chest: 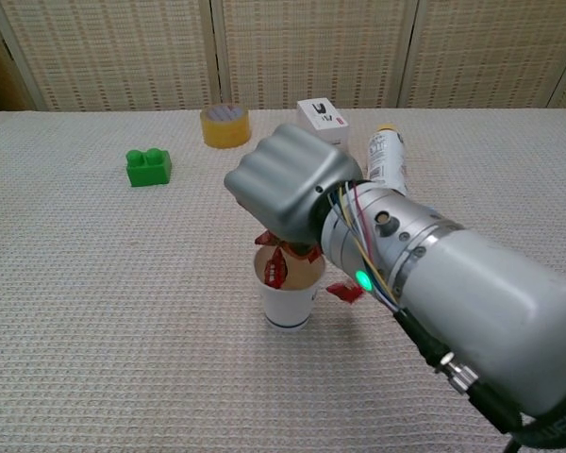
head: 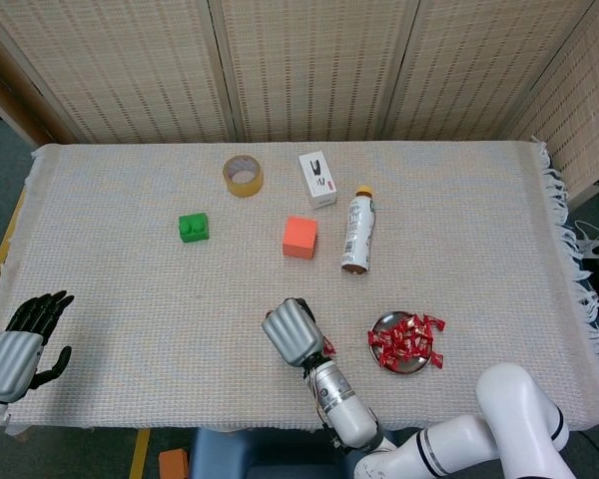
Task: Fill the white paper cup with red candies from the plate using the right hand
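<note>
1. The right hand (chest: 288, 186) is seen directly above the white paper cup (chest: 288, 294), fingers curled under; a red candy (chest: 275, 266) is seen at the fingertips over the cup mouth, but whether it is gripped cannot be told.
2. Another red candy (chest: 345, 291) is seen just beside the cup, right of it.
3. The plate (head: 403, 343) of red candies is placed right of the cup, near the front table edge.
4. The left hand (head: 22, 342) is kept at the far left table edge, fingers loosely spread, nothing held.
5. A green block (head: 193, 228), orange cube (head: 299, 237), tape roll (head: 243, 176), white box (head: 317, 179) and lying bottle (head: 357, 232) are spread farther back.
</note>
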`<state>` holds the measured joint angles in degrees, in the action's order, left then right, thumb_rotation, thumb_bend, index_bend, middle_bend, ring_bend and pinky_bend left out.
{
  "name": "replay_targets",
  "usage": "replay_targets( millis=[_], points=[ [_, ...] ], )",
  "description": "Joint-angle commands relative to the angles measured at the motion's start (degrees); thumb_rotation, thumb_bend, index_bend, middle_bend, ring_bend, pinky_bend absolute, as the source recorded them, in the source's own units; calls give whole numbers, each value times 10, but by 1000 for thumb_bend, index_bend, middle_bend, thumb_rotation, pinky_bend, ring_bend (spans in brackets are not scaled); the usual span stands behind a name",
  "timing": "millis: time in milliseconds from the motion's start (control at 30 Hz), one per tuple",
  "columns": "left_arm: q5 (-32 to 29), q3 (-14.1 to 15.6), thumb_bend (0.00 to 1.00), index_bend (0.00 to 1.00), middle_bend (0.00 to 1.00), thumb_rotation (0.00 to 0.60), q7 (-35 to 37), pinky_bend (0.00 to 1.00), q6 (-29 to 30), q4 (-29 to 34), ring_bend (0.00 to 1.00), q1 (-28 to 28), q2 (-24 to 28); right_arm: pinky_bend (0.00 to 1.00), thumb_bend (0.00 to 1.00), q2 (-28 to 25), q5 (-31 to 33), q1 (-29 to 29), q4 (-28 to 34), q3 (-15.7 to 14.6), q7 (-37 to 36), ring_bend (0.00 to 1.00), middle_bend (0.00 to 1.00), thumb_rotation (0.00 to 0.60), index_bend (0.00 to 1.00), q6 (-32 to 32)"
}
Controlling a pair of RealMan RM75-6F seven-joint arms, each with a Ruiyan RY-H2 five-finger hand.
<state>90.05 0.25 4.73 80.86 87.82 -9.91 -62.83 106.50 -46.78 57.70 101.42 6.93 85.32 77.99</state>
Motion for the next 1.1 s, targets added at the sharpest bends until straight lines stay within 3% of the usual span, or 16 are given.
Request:
replay_targets(
  millis=[33, 500, 733, 1100],
  points=[
    [0, 0, 473, 0, 0, 600, 1, 76, 0, 0, 0, 0, 0, 905, 438, 0, -2, 0, 1, 0, -2, 634, 643, 600, 523, 1],
    [1, 0, 473, 0, 0, 600, 3, 76, 3, 0, 0, 1, 1, 905, 438, -4, -10, 3, 14, -4, -11, 634, 630, 600, 494, -4],
    [0, 0, 473, 0, 0, 600, 2, 76, 2, 0, 0, 1, 1, 905, 438, -12, -9, 2, 19, -7, -11, 629, 612, 600, 431, -5],
    [2, 1, 473, 0, 0, 600, 1, 77, 2, 1, 0, 0, 0, 905, 429, -37, -17, -13, 55, -45, 14, 607, 582, 600, 330, 19]
  ],
)
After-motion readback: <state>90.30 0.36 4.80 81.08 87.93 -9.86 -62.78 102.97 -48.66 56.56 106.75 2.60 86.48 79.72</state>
